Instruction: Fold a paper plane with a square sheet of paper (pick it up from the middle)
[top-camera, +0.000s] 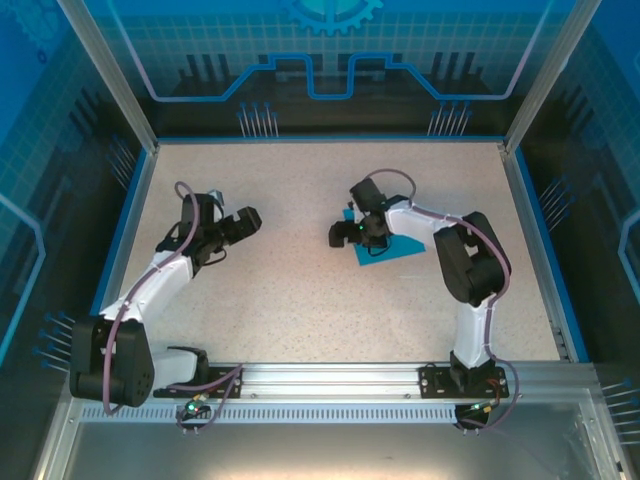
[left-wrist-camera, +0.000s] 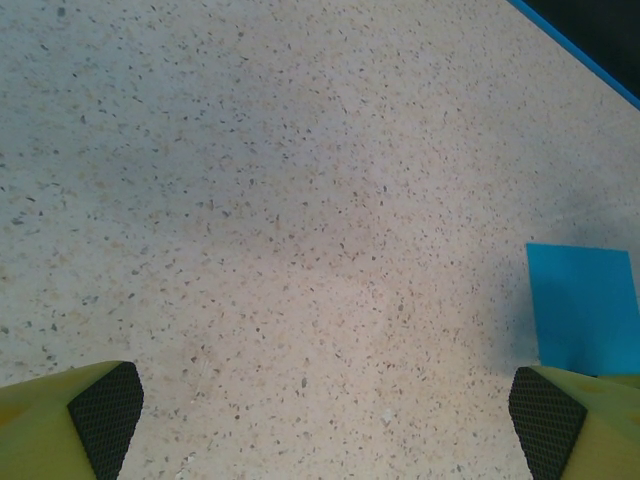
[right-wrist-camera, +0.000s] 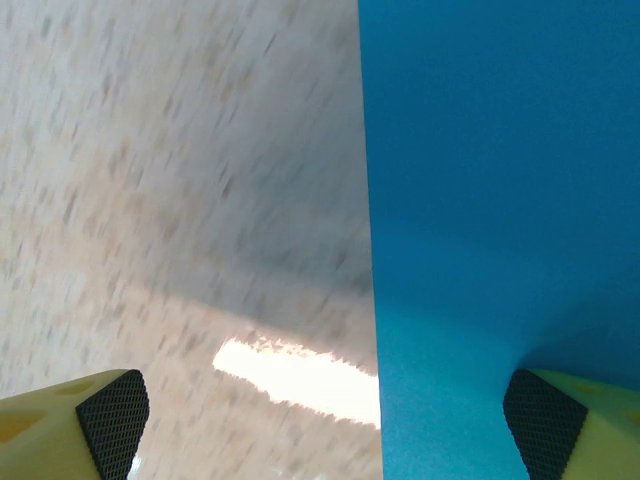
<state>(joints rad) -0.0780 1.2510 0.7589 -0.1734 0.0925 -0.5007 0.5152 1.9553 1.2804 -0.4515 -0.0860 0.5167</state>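
- Near edge: both arm bases are bolted to the rail (top-camera: 330, 378).
- L gripper (top-camera: 246, 221) hangs over bare speckled table (top-camera: 280, 300), left of centre. Jaws are spread wide w/ nothing between them (pads (left-wrist-camera: 105, 415) sit at the wrist view's bottom corners).
- R gripper (top-camera: 342, 233) is near table centre, also wide open and gripping nothing.
- Square sheet of paper (top-camera: 400, 250): teal, lying on the table right of centre, partly under the R wrist. In the R wrist view its straight edge runs between the fingers, so one finger is over paper and the other over table.
- L wrist view: a sheet corner shows just ahead of the right-hand finger.
- Far: blue trim (top-camera: 330, 140) runs along the table's back edge.
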